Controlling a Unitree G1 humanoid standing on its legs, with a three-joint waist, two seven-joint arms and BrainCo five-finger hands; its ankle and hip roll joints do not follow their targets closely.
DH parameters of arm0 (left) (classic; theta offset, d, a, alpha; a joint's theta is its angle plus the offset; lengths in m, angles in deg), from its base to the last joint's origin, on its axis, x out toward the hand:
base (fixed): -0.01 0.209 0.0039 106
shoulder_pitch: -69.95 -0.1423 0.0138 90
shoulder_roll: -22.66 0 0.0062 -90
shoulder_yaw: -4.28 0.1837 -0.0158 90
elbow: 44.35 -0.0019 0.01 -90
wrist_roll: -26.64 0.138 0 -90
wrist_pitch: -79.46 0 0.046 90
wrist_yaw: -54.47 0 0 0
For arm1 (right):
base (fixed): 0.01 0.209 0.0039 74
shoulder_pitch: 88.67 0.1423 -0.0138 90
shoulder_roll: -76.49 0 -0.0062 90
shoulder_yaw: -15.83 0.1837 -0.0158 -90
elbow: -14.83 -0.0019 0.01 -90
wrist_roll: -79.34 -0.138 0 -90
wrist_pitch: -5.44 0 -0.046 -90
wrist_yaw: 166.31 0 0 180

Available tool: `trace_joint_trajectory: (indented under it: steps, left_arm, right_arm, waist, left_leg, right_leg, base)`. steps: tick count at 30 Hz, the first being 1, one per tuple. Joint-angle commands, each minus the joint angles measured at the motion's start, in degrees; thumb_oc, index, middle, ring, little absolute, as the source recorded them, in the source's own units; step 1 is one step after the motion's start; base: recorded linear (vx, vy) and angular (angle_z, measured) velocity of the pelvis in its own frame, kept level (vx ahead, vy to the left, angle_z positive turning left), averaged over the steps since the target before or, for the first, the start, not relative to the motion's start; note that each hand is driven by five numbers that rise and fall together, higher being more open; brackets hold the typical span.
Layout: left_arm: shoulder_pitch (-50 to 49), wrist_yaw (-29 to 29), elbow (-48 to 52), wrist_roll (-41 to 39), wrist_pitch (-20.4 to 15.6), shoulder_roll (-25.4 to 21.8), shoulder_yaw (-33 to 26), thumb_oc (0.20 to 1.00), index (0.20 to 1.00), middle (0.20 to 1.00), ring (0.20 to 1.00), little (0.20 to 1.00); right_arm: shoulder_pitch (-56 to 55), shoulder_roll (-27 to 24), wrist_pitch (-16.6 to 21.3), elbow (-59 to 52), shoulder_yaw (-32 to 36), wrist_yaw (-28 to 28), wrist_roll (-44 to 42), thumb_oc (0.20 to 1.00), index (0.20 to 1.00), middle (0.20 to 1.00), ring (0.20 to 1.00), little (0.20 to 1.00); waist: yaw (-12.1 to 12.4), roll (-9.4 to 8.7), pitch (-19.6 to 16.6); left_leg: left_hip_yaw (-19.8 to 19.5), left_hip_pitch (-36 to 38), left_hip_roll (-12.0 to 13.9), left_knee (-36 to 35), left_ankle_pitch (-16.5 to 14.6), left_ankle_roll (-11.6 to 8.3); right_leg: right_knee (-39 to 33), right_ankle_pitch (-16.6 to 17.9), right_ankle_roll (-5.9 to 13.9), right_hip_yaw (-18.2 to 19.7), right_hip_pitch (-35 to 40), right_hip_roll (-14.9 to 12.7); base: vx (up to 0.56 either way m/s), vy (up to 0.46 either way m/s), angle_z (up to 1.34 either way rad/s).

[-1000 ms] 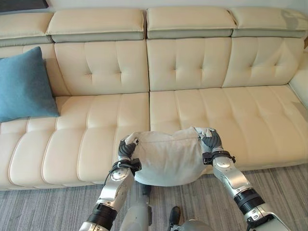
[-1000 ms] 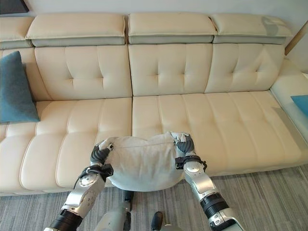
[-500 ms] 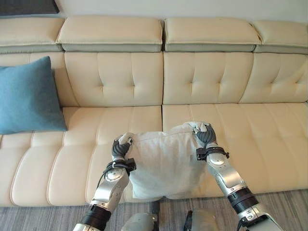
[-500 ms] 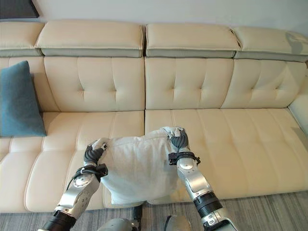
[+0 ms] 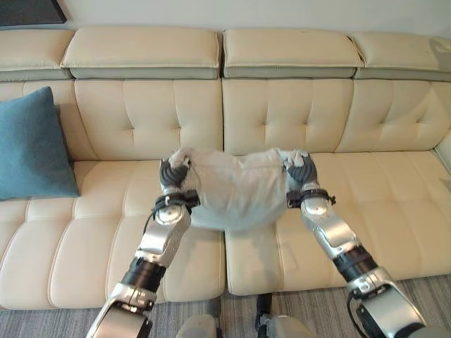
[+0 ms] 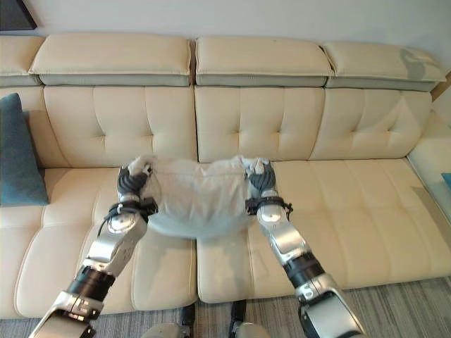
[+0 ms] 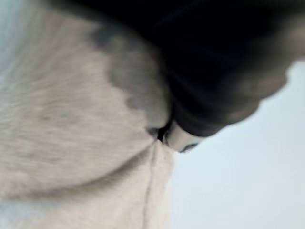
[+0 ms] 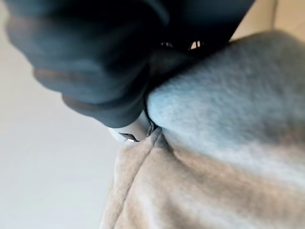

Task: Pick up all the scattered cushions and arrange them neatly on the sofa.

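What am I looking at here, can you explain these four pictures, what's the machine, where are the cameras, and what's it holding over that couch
This is a humanoid robot with two silver-grey arms. The two wide pictures come from a stereo camera on its head, looking down at a cream sofa; they show one scene from slightly different spots. The two close-up pictures come from cameras on its wrists, looking along each hand.

The left hand and the right hand each grip an upper corner of a light grey cushion, holding it out over the sofa seat near the backrest. In the wrist views you see the cushion's fabric bunched against each hand's dark cover.

A blue cushion leans against the backrest at the sofa's left end.
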Motion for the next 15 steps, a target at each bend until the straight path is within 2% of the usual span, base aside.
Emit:
trace_joint_trajectory:
  steps: [1,5,15]
  left_arm:
    - [11.85,0.72,-1.57,1.93,-5.6,-0.55,5.08,0.2,0.2,0.2,0.2,0.2]
    - [19.97,2.47,-5.18,1.43,-6.41,-2.65,6.52,0.2,0.2,0.2,0.2,0.2]
    - [21.32,3.85,-4.03,2.52,-5.73,-2.39,5.62,0.2,0.2,0.2,0.2,0.2]
  right_arm:
    - [11.41,2.41,4.45,0.29,-2.69,0.87,-1.36,0.2,0.2,0.2,0.2,0.2]
    - [19.89,-0.1,4.15,4.27,-2.64,3.5,-2.09,0.2,0.2,0.2,0.2,0.2]
    - [23.16,-3.23,1.32,4.22,-2.23,5.8,2.53,0.2,0.2,0.2,0.2,0.2]
  waist:
    - [0.59,0.14,-4.3]
    - [0.96,0.04,-2.57]
    - [1.54,-0.53,-1.35]
  left_leg:
    - [2.82,0.87,-0.15,-0.55,-4.89,-0.46]
    - [2.14,-2.42,-0.28,-0.55,-3.94,-0.54]
    - [1.3,-5.37,-0.72,-0.55,-3.59,-0.61]
  right_leg:
    - [-0.19,-8.28,4.24,-0.52,2.41,-0.76]
    - [-0.19,-7.97,4.18,-0.5,-0.5,-0.65]
    - [0.36,-8.43,4.1,-1.0,-3.02,-0.73]
  base:
    - [0.03,-0.001,0.06]
    - [0.01,-0.005,0.07]
    - [0.06,0.003,0.06]
